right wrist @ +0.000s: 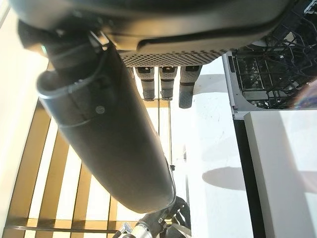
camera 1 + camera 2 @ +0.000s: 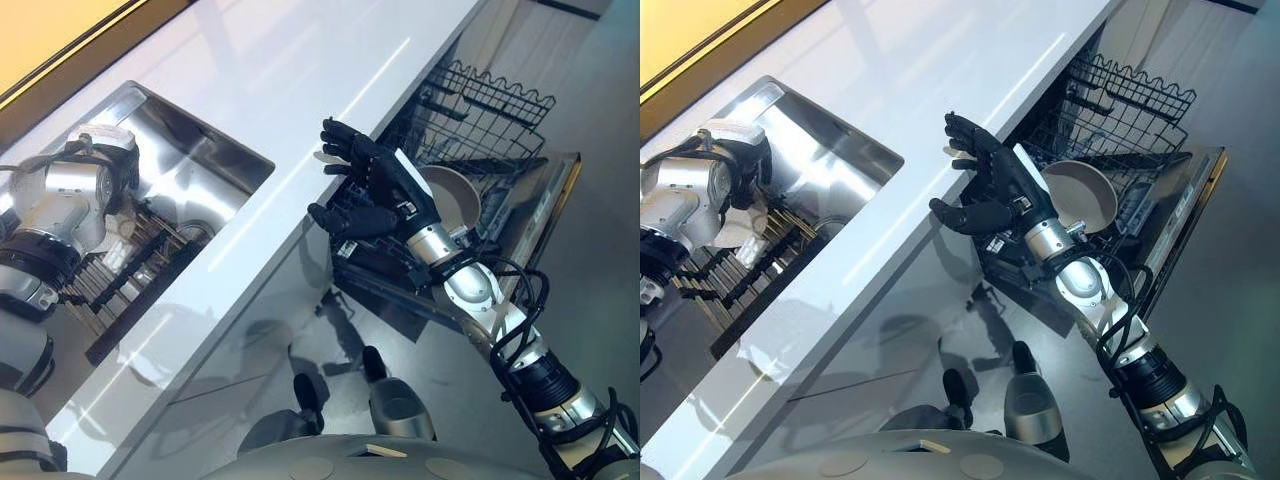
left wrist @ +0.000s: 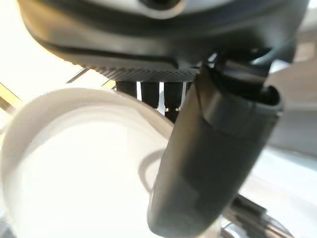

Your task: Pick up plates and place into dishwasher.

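A: Where was the right hand [image 2: 375, 185] at that moment?

B: It was raised over the front edge of the white worktop [image 2: 300, 80], just beside the open dishwasher [image 2: 540, 215]. Its fingers were straight and spread, the thumb stood apart, and it held nothing.

A: And the left hand [image 3: 208, 148]?

B: The left arm reached down into the steel sink [image 2: 215, 165], which is sunk into the worktop on the robot's left. In the left wrist view the thumb lay across the rim of a white plate [image 3: 74, 173], with the fingers showing behind the plate's far edge. It looked like a pinch on the rim (though I could not tell how firmly the fingers met the plate).

A: So the plate was in the sink?

B: Yes, down among the bars of a dark dish rack [image 2: 140, 275] that sat in the sink basin.

A: Anything in the dishwasher?

B: The black wire rack [image 2: 480, 120] was pulled out over the lowered door, and a round pale plate or bowl [image 2: 1080, 195] stood tilted in it, just behind the right wrist. I could not tell which of the two it was.
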Available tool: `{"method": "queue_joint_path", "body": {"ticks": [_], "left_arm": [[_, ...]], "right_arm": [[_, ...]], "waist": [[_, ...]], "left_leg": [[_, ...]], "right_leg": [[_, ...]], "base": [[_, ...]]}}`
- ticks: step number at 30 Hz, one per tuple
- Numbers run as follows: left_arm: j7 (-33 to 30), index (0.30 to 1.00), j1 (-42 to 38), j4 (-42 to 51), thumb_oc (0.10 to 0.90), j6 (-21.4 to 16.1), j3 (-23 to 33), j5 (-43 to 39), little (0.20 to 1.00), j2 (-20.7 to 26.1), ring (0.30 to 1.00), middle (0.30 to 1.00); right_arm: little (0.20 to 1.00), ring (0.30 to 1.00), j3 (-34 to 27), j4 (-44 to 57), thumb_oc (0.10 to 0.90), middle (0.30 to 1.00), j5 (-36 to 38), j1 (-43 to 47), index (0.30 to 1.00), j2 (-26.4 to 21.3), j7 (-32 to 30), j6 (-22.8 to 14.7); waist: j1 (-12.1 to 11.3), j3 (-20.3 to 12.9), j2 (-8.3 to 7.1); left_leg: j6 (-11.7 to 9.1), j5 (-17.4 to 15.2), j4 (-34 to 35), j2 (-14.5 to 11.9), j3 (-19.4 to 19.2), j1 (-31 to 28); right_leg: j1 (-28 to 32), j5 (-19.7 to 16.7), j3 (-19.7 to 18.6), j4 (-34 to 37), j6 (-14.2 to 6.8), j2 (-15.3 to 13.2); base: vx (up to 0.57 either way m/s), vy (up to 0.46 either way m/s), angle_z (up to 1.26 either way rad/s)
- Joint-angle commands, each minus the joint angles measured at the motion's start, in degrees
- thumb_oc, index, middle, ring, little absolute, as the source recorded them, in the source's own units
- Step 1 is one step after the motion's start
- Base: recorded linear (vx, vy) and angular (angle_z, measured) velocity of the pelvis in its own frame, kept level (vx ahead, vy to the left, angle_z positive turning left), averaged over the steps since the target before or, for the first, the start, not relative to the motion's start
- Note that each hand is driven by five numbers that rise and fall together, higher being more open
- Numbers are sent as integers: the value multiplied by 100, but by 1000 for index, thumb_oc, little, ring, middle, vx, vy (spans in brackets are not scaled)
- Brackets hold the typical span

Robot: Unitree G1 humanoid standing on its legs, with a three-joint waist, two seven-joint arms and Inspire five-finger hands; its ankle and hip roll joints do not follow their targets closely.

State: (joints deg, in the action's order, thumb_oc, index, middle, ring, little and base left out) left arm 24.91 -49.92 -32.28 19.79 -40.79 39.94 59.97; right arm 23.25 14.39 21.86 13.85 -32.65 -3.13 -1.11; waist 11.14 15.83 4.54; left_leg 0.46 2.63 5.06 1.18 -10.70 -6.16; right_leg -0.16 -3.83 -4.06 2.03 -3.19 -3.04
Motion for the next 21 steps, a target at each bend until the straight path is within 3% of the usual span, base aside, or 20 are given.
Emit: {"method": "queue_joint_path", "body": {"ticks": [1, 6, 12, 16, 21], "left_arm": [[256, 300, -765, -443, 100, 316, -104, 680, 200, 691, 300, 300], [1021, 300, -714, -562, 100, 447, -156, 1225, 200, 821, 300, 300], [1237, 300, -617, -477, 100, 409, -100, 1570, 200, 999, 300, 300], [591, 300, -654, -303, 100, 319, -44, 1477, 200, 1168, 300, 300], [-688, 300, -1189, -20, 100, 194, -194, 1180, 200, 1391, 300, 300]], "right_arm": [[900, 900, -13, -584, 800, 900, -73, -870, 900, -617, -58, 405], [900, 900, -16, -585, 800, 900, -68, -905, 900, -543, -116, 430], [900, 900, 0, -545, 800, 900, -91, -914, 900, -402, -166, 515], [900, 900, 11, -515, 800, 900, -98, -946, 900, -352, -160, 541], [900, 900, 86, -669, 800, 900, -56, -951, 900, -376, -161, 344]], "waist": [[-65, -123, -3], [-183, -230, 1], [-317, -382, -2], [-383, -514, -16], [-455, -681, -46]], "left_leg": [[119, -416, -600, 473, 279, 432], [103, -417, -594, 462, 364, 378], [73, -428, -579, 457, 465, 312], [43, -424, -526, 452, 524, 248], [4, -392, -416, 436, 591, 180]], "right_leg": [[-63, 259, 161, -384, -372, 138], [72, 287, 292, -309, -328, 147], [212, 314, 425, -222, -289, 155], [309, 332, 501, -148, -266, 164], [400, 363, 597, -86, -245, 178]], "base": [[-34, -30, 1], [-30, -34, 6], [-24, -39, 11], [-44, -31, 13], [-54, -25, 8]]}}
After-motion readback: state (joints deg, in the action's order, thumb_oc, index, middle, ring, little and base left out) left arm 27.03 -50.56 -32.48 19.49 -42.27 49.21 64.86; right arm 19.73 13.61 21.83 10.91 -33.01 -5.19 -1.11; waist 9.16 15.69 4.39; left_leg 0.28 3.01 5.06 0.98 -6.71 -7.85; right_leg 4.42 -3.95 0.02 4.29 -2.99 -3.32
